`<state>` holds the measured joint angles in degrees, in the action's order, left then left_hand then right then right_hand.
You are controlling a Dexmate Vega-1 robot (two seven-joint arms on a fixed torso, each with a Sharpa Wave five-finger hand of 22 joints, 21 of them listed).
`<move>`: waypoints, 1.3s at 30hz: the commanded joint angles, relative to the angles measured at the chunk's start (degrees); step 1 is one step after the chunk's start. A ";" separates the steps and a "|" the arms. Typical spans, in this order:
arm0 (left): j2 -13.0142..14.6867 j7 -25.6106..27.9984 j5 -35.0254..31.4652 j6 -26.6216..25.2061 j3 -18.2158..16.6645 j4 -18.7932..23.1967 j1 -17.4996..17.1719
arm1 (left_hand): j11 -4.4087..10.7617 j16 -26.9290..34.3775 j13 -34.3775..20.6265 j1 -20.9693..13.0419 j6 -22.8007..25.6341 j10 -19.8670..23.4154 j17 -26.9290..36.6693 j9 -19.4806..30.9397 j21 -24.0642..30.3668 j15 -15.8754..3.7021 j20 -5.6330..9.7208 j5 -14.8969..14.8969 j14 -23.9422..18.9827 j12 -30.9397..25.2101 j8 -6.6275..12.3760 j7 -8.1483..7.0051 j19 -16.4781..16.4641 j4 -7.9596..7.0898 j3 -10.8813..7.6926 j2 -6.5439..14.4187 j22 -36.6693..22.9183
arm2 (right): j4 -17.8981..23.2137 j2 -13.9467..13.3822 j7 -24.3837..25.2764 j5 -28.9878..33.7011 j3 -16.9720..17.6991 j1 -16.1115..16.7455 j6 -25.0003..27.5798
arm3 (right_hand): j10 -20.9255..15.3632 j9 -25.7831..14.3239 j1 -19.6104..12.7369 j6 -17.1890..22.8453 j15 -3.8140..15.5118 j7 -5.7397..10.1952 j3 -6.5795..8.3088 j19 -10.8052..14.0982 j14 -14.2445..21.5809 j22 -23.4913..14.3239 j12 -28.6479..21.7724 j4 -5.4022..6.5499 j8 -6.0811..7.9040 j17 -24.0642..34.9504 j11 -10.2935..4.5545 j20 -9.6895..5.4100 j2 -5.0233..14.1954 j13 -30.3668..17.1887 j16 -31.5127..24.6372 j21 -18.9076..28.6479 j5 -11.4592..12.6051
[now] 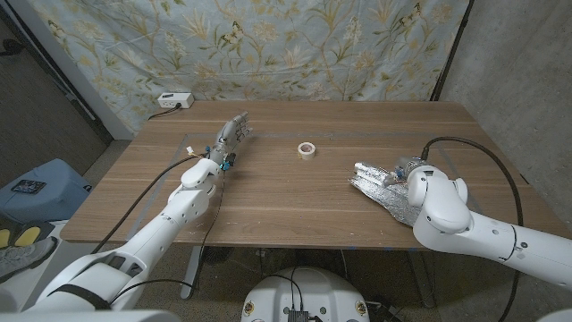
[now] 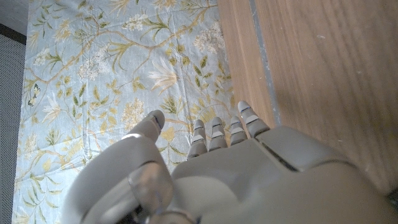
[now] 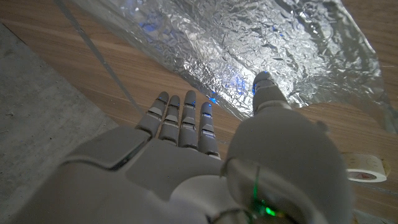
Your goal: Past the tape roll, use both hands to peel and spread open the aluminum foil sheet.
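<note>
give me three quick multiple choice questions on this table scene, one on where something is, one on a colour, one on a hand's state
1. Where is the tape roll?
A. near the table's middle, between the two hands
B. on the foil
C. in the left hand

2. What colour is the foil sheet?
A. gold
B. silver
C. black

3. How is the left hand?
A. holding the tape roll
B. gripping the foil
C. open, holding nothing

Answers: 1 A, the roll lies on bare wood, apart from the foil. 2 B, the crinkled sheet shines silver by the right hand. 3 C, its fingers are extended with nothing in them.
</note>
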<state>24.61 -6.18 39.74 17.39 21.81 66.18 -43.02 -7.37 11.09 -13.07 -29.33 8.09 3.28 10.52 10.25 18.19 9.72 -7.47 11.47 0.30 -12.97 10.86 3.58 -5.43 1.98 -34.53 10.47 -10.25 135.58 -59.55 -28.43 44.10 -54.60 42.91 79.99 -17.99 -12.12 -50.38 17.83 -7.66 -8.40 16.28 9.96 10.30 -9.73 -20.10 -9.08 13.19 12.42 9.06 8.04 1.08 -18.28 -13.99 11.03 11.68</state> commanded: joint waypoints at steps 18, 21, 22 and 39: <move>0.39 0.07 -0.35 -0.59 0.31 0.43 0.11 | -0.37 0.19 -0.04 -0.08 0.67 -0.14 0.28 0.30 -0.55 0.37 -0.04 0.59 -0.07 -0.48 0.06 -0.11 -0.51 0.01 -0.39 0.52 -0.35 | -0.45 -1.80 7.16 -6.29 -2.37 -0.74 0.00 | -1.76 -0.44 -1.06 1.55 1.27 -0.13 -0.26 1.05 2.14 -0.06 -1.48 0.33 0.43 0.50 -1.11 -0.39 0.26 -1.07 -0.62 0.32 0.38; 0.40 -0.23 -0.25 -0.58 0.34 0.48 0.11 | -0.38 0.19 -0.04 -0.07 0.67 -0.12 0.29 0.30 -0.57 0.39 -0.05 0.60 -0.07 -0.49 0.05 -0.16 -0.51 0.00 -0.41 0.52 -0.35 | -0.31 -2.08 7.50 -6.07 -2.07 -0.10 0.00 | -1.82 -0.47 -1.07 1.66 1.43 -0.02 -0.30 1.05 2.27 -0.06 -1.66 0.39 0.40 0.55 -1.18 -0.45 0.33 -1.24 -0.64 0.28 0.37; 0.42 -0.08 -0.33 -0.65 0.37 0.57 0.09 | -0.39 0.19 -0.04 -0.07 0.66 -0.11 0.29 0.30 -0.57 0.40 -0.05 0.60 -0.06 -0.49 0.05 -0.19 -0.52 -0.02 -0.41 0.54 -0.35 | -0.30 -2.11 7.70 -6.12 -1.97 0.04 0.00 | -1.70 -0.48 -1.07 1.65 1.50 0.01 -0.31 1.08 2.37 -0.06 -1.66 0.41 0.38 0.57 -1.27 -0.51 0.36 -1.30 -0.67 0.28 0.37; 0.95 0.76 0.01 -0.77 -0.05 2.19 -1.47 | -0.43 0.20 -0.03 -0.08 0.88 -0.12 0.32 0.33 -0.68 0.43 0.01 0.62 -0.06 -0.51 0.09 -0.35 -0.61 -0.10 -0.51 0.60 -0.36 | -4.77 -1.42 19.46 -10.98 -5.92 -1.47 -2.57 | -4.90 -1.13 -2.26 4.48 5.41 1.88 -0.69 3.17 7.21 -0.04 -5.86 0.33 0.87 1.56 -3.47 -1.65 0.91 -4.29 -2.36 0.49 0.55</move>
<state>25.14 -6.08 39.55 16.86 22.04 67.21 -43.39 -7.37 11.09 -13.07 -29.33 8.39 3.27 10.51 10.25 17.75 9.72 -7.16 11.92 0.30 -12.97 10.86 3.27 -5.74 1.98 -34.53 10.46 -10.58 133.75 -61.39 -16.89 36.37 -58.58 41.92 79.77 -22.38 -12.94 -51.81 21.61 -2.61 -6.66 15.80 12.36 16.73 -9.60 -25.42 -8.60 13.64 13.71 5.91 6.44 2.06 -22.10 -15.94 11.27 11.68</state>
